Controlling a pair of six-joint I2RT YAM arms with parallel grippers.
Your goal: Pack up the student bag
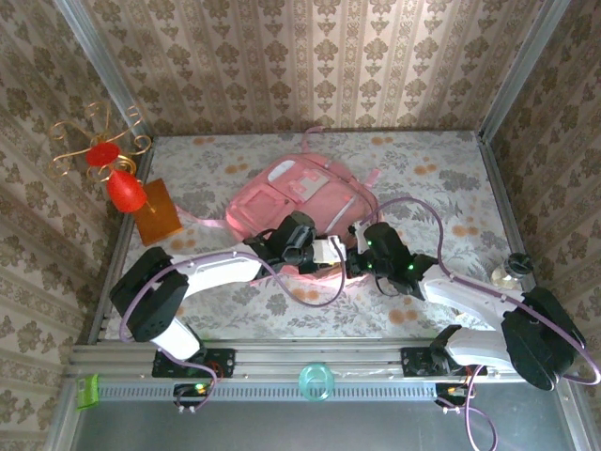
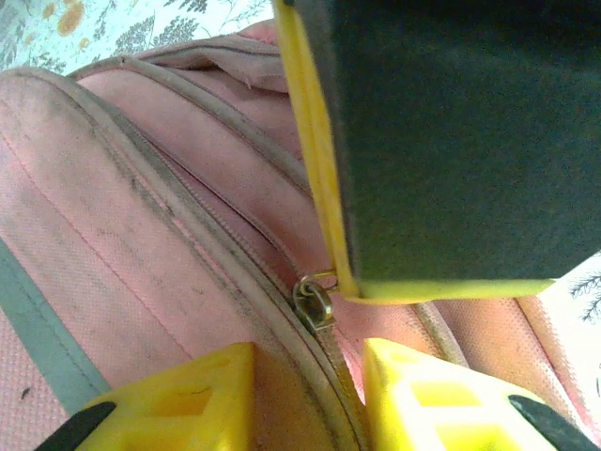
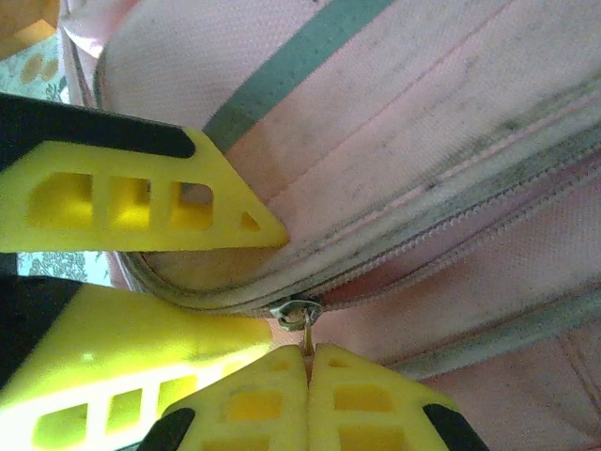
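One student bag point(image 1: 300, 193) is seen from above lying flat at mid-table, its inside hidden. In the right wrist view one zip pull point(image 3: 299, 315) is pinched by the fully closed right gripper point(image 3: 308, 376). In the left wrist view the left gripper point(image 2: 310, 395) is set partly apart astride the zip seam, and whether it grips cannot be told.
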